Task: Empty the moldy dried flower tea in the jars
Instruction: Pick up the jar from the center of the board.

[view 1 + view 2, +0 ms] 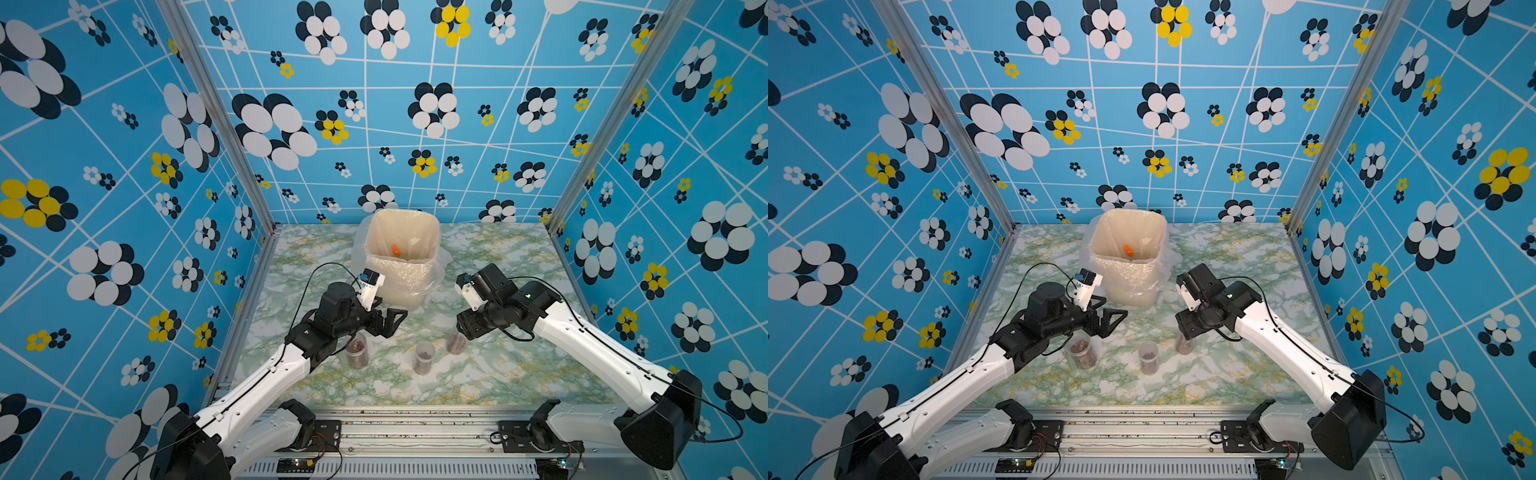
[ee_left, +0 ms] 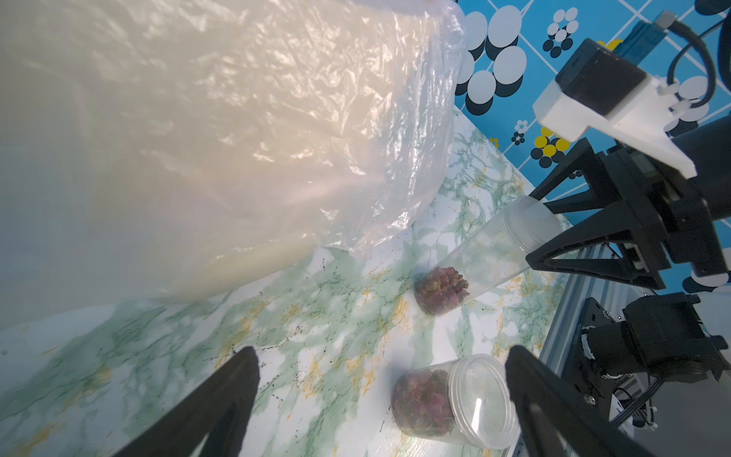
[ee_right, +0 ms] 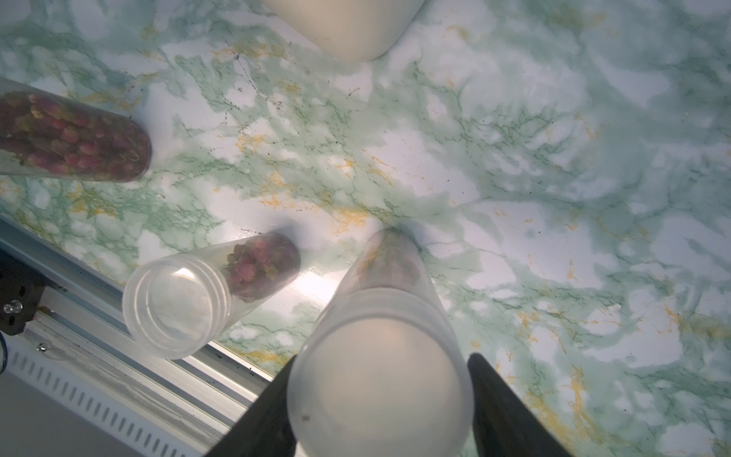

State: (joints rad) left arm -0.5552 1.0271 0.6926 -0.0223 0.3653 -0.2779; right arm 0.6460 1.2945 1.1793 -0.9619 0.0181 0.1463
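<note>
Tallest jar between right tool's part-open jaws, grip unclear; left tool wide-open, empty

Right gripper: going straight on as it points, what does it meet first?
Likely the tall clear cylindrical jar: its lidded top stands between the right gripper's jaws; whether they touch is unclear.

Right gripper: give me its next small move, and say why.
Probably close the right gripper fully on the tall jar before any lift. Its jaws straddle the jar's top end, but a firm pinch on both sides is not clear yet. The jar stands upright on the table with tea at its bottom.
</note>
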